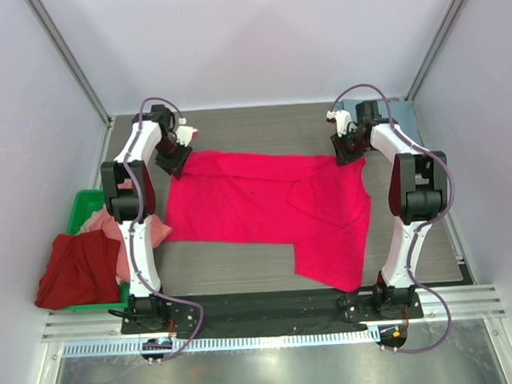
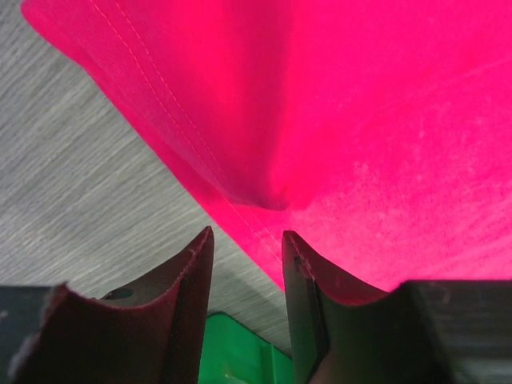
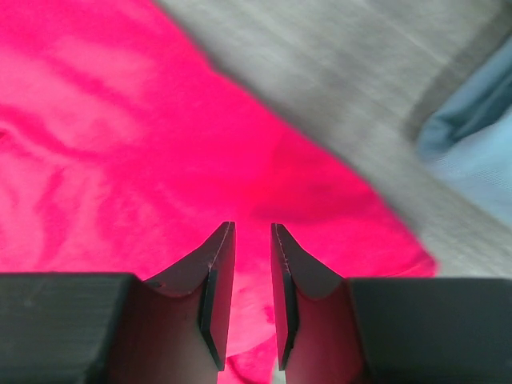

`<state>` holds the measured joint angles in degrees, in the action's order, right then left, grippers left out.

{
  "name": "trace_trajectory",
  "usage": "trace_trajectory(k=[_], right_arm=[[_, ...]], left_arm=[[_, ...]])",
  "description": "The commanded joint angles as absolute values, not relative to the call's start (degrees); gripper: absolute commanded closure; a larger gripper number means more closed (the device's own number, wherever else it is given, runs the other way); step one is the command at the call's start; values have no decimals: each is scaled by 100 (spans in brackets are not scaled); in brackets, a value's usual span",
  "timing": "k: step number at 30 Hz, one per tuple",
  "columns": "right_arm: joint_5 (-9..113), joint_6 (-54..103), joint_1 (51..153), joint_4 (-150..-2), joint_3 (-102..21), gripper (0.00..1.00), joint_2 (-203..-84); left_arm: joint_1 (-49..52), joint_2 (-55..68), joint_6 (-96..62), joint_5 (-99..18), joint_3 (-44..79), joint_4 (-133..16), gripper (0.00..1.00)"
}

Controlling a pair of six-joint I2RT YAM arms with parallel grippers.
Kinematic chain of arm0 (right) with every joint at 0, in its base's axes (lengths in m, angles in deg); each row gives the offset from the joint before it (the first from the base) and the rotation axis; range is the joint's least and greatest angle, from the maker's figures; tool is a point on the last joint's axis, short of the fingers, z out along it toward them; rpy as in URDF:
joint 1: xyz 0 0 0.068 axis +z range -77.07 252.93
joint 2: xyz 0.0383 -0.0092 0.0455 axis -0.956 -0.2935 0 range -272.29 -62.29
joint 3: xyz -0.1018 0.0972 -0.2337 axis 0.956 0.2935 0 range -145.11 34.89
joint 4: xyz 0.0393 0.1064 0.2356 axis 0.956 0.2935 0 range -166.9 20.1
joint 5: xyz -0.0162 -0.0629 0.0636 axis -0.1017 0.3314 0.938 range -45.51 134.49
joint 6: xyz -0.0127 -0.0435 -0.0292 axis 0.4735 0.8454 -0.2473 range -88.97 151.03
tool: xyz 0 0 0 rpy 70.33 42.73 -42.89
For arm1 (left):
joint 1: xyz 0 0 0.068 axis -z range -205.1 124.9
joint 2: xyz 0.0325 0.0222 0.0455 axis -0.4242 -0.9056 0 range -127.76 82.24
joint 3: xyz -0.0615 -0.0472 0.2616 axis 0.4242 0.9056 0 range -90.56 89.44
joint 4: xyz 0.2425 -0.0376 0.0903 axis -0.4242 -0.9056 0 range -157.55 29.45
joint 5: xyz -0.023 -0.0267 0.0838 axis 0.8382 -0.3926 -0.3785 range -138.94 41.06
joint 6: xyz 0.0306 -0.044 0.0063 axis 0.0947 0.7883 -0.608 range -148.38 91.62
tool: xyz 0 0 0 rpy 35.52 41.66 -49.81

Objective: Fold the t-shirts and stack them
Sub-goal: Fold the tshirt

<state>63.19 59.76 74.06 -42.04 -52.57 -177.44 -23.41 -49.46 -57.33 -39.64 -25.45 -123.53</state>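
Top view: the crimson-pink t-shirt (image 1: 256, 200) lies spread mid-frame, with the left gripper (image 1: 177, 166) at its upper-left corner and the right gripper (image 1: 346, 154) at its upper-right.

Left wrist view: the jaws are spread and the cloth lies just beyond them, so reach deeper before closing.

Right wrist view: the jaws are narrowly parted over the cloth, and whether they pinch it I cannot tell.

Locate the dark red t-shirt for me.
Top external view, near left: the dark red t-shirt spills over the near edge of the green bin, beside the salmon pink t-shirt.
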Motion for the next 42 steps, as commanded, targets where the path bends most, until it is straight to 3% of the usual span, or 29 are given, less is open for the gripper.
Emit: trace_trajectory(k=[1,5,20,27,32,42], right_arm=[[6233,6100,7372,-4315,-5712,70,-17856],[6172,6153,7205,-4350,-5783,71,-18006],[5838,6232,7065,-4596,-5827,71,-18489],[5794,6249,7038,-4640,-5819,71,-18586],[5776,6258,7003,-4657,-5801,71,-18595],[5706,6320,6933,-4684,-5749,72,-18595]], left_arm=[[-2378,-5030,-5651,-3997,-2833,-12480,59],[-2369,-5136,-5607,-3988,-2877,-12428,58],[-2290,-5461,-5431,-3813,-3246,-12419,79],[-2281,-5470,-5378,-3602,-3229,-12436,83],[-2281,-5391,-5448,-3514,-3168,-12419,100],[-2378,-4679,-6353,-4277,-2807,-12506,100]])
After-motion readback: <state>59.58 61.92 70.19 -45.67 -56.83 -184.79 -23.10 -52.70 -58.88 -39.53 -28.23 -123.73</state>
